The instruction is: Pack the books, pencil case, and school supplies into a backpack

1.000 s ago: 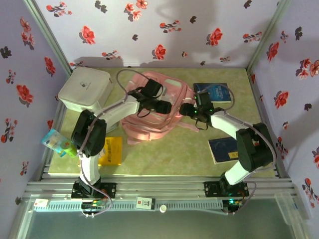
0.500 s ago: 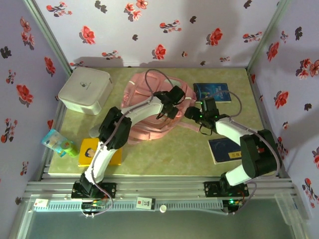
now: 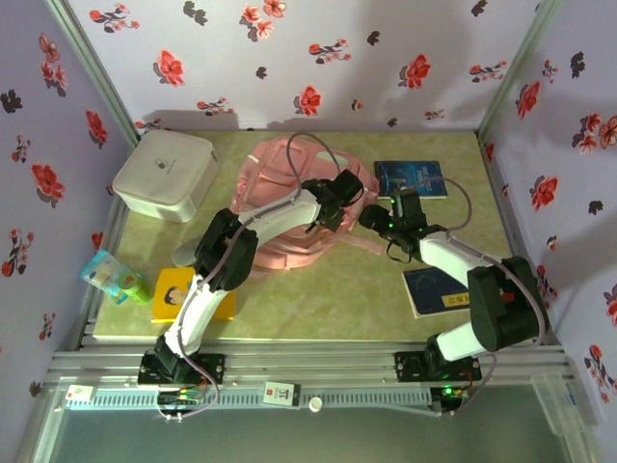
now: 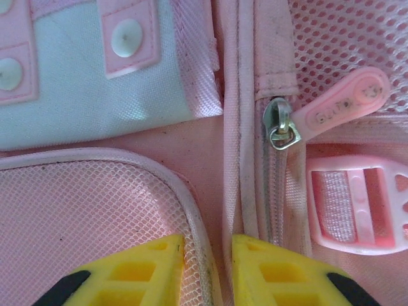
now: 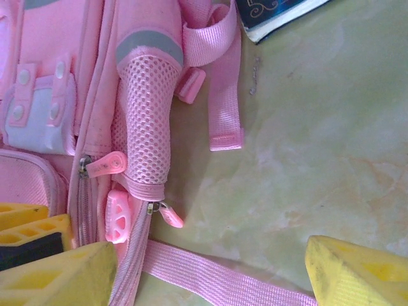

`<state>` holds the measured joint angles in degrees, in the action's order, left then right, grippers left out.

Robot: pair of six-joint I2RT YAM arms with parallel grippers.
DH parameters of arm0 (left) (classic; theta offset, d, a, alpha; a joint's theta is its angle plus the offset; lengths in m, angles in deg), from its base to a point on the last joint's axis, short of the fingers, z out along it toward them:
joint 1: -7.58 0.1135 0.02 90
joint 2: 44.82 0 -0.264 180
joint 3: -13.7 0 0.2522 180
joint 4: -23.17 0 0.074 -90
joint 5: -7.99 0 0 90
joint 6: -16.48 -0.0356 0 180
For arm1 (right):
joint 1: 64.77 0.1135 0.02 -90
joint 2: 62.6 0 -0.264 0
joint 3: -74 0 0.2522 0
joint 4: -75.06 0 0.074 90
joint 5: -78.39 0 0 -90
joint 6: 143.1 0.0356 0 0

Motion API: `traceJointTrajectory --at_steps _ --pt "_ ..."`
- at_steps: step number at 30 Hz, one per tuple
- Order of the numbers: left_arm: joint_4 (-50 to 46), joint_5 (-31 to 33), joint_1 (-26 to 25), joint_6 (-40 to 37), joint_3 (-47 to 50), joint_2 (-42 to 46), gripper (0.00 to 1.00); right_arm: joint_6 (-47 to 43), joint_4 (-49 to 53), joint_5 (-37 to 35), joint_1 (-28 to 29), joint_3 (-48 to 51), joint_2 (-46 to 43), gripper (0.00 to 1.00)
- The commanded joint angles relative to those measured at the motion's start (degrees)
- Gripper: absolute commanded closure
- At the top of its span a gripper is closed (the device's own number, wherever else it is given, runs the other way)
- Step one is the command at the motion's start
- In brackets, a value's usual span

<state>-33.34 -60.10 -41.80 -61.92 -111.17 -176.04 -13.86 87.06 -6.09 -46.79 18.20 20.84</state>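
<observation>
The pale-pink backpack (image 3: 280, 207) lies flat mid-table. My left gripper (image 3: 337, 198) presses on its right side. Its yellow fingers (image 4: 140, 274) are closed to a narrow gap on a ridge of fabric (image 4: 208, 242) between the mesh pocket edge and a zip track. A pink zip pull (image 4: 338, 105) lies just beyond. My right gripper (image 5: 210, 274) is open wide over a strap (image 5: 217, 280), close to a second zip pull (image 5: 171, 217). Two dark blue books (image 3: 410, 178) (image 3: 434, 289) and a yellow book (image 3: 193, 294) lie on the table.
A white rounded box (image 3: 164, 174) stands at the back left. A teal and green packet (image 3: 116, 278) lies at the left edge. Floral walls close in three sides. Both arms meet at the backpack's right edge, their grippers close together.
My left gripper has swung right across the backpack to its right side and its jaws have narrowed. The right gripper has shifted slightly right. The yellow book is still partly covered.
</observation>
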Motion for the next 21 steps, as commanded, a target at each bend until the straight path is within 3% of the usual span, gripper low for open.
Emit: traceJointTrajectory --at_steps 1,15,19,21 --pt "-4.2 1.6 1.0 0.3 -2.3 0.1 0.71 0.7 -0.7 -1.4 -0.4 0.7 -1.3 0.22" --pt "-5.8 0.9 2.3 1.7 -2.1 -3.7 0.68 1.7 -2.1 -0.9 -0.4 1.3 -0.3 0.21" --pt "-6.3 -0.2 2.3 1.5 -2.6 -3.6 0.63 1.4 -1.9 -1.4 -0.4 1.2 0.1 0.15" --pt "-6.6 -0.4 2.3 1.1 -3.3 -3.6 0.70 0.9 -1.6 -1.2 -0.4 1.0 0.6 0.11"
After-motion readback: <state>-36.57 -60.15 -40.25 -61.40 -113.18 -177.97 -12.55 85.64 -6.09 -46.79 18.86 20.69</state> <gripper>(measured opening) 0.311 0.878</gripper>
